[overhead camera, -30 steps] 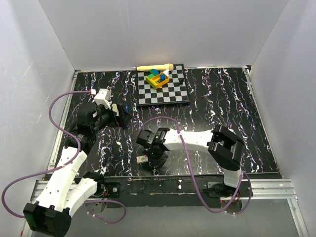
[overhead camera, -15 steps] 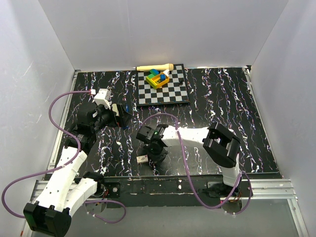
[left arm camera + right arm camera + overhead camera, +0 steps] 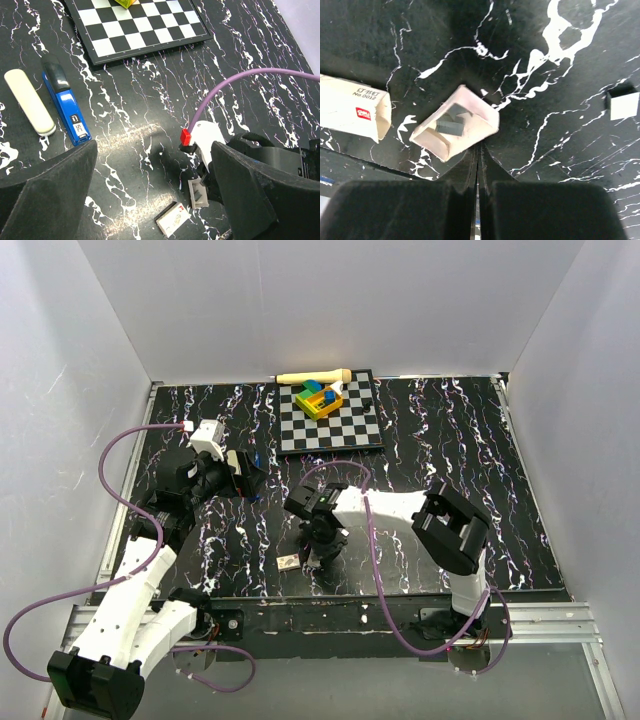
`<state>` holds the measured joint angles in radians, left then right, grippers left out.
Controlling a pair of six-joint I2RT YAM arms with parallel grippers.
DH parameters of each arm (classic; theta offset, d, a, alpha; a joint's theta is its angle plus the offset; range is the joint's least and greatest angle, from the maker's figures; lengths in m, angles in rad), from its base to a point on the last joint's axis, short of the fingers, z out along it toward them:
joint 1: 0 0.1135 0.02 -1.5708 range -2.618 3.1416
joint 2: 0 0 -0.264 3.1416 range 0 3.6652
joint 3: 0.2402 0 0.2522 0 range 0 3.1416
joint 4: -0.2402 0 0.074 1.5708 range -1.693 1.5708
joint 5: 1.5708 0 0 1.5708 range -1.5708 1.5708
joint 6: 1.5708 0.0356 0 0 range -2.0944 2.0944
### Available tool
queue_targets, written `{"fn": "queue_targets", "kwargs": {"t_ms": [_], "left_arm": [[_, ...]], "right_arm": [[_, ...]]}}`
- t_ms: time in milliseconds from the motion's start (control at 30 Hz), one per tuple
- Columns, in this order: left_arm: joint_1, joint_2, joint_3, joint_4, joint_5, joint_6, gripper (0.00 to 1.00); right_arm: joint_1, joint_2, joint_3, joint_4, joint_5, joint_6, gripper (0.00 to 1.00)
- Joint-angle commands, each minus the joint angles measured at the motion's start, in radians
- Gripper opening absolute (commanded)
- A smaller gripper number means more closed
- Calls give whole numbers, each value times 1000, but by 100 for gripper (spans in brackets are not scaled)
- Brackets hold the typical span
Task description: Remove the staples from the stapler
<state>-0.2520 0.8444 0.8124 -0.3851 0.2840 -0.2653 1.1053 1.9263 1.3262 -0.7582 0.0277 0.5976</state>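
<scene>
The right gripper [image 3: 478, 150] has its two fingers pressed together with no gap between them and nothing visible clamped there. Its tips point at the near corner of a small open paper tray [image 3: 485, 114], and whether they actually touch the tray wall cannot be told. A few short grey staple strips [image 3: 449, 126] lie in the tray. Just beside the tray lies a white staple box sleeve [image 3: 350, 107] with a red mark and printed lettering, its open end turned toward the tray. The left gripper [image 3: 154, 150] hangs above the black marbled table [image 3: 250, 50] with its fingers [image 3: 45, 185] spread wide apart, holding nothing and touching nothing. The stapler [image 3: 67, 107] lies flat on the table ahead of the left gripper and off to its left side, its black end toward the chessboard [image 3: 145, 25] and its blue body running back toward the gripper. It is well apart from the right gripper and the tray. A cream oblong piece [image 3: 29, 102] lies just beside the stapler, roughly parallel to it.
</scene>
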Motion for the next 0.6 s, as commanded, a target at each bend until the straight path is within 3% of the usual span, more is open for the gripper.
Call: {"fn": "queue_targets", "kwargs": {"t_ms": [0,200,567], "left_arm": [[-4,-13,5,-1,-9,9,98],[-3,-13,5,-1,-6,8,98],[-4,-16,5,0,4,6,98]], "right_arm": [[-9,-38,-10,-6,32,27,1],[-9,-150,-42,-35,87,18,3],[-77,-227,-77,-72,176,-88,35]]}}
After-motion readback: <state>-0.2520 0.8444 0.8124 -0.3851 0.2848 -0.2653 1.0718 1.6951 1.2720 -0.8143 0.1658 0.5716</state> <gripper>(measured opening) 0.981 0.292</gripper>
